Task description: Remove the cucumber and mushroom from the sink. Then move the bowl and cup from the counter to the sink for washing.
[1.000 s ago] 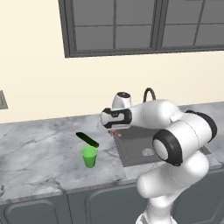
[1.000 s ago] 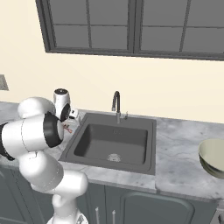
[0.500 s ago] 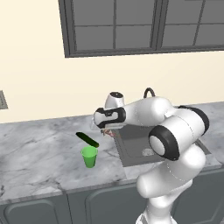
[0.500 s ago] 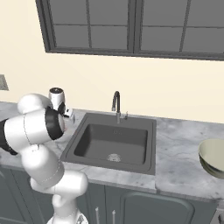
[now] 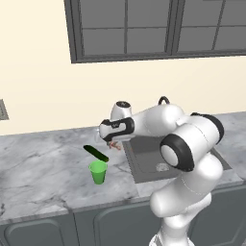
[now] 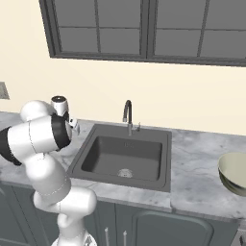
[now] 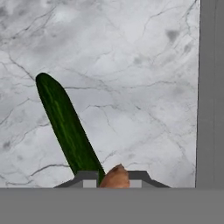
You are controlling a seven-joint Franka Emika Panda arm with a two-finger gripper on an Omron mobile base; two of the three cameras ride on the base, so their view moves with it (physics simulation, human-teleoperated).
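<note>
Moved left — end effector (image 5: 112, 142) off sink (image 6: 125, 156) | grips mushroom (image 7: 115, 177) | over counter (image 7: 131, 65)

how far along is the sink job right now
Done: the cucumber lies on the counter, out of the sink. In hand: the gripper holds the mushroom above the counter beside it. Left: set the mushroom down, then move the cup and bowl into the sink.

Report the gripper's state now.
Gripper: closed on the mushroom, above the counter beside the cucumber.
</note>
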